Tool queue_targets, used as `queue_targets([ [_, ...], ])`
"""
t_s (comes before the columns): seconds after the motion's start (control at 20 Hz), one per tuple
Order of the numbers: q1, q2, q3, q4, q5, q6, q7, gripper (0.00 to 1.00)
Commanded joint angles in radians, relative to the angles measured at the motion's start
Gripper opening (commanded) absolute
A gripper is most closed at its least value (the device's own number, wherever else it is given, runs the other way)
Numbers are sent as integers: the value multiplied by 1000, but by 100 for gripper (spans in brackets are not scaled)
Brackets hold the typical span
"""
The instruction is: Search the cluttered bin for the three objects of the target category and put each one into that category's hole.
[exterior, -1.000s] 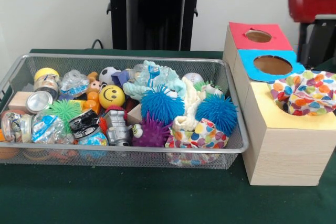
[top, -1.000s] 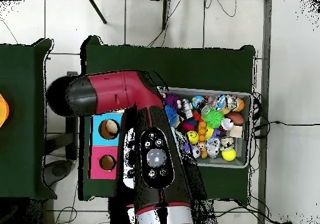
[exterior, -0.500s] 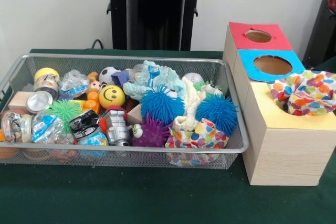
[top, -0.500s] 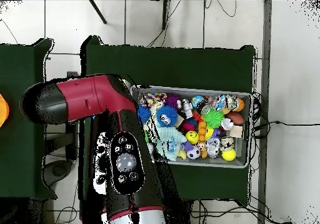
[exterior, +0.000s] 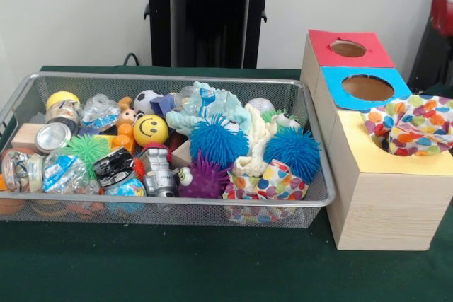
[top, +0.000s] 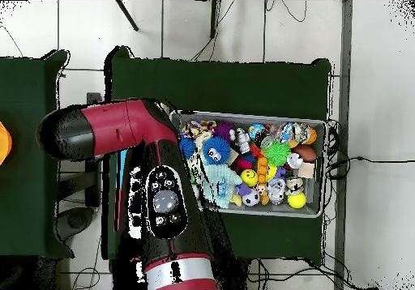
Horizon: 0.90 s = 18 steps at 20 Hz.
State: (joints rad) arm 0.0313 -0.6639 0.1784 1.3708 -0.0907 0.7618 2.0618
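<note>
A wire mesh bin (exterior: pixel 311 132) holds a heap of toys: spiky blue balls (exterior: pixel 218 139), a purple spiky ball (exterior: pixel 207 178), a smiley ball (exterior: pixel 150 130), cans (exterior: pixel 51 136) and cloths. A polka-dot cloth (exterior: pixel 272 182) lies at the bin's front right, with a white knotted cloth (exterior: pixel 258 139) and a pale blue cloth (exterior: pixel 212 102) behind it. Beside the bin stands a wooden box row with a red-topped hole (exterior: pixel 348 49), a blue-topped hole (exterior: pixel 367 88) and a yellow top (exterior: pixel 368 157). Another polka-dot cloth (exterior: pixel 410 125) sits stuffed in the yellow top's hole. The gripper shows in neither view.
In the overhead view the red and black arm (top: pixel 158 198) lies over the box row and part of the bin's left end. A red piece of the arm (exterior: pixel 444 12) shows at the front view's right edge. Green cloth (exterior: pixel 177 266) covers the table.
In the overhead view the arm has swung left, partly off the bin's left end, uncovering more of its toys. In the front view the red arm part at the right has withdrawn to the edge.
</note>
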Motion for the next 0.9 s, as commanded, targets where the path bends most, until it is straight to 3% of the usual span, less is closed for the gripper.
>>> queue_targets([
  [0.05, -54, 122, -10, 79, -58, -93, 45, 100],
  [0.5, -64, 224, -6, 22, -91, -173, 37, 100],
  [0.9, -53, 200, -10, 6, -79, -124, 35, 100],
])
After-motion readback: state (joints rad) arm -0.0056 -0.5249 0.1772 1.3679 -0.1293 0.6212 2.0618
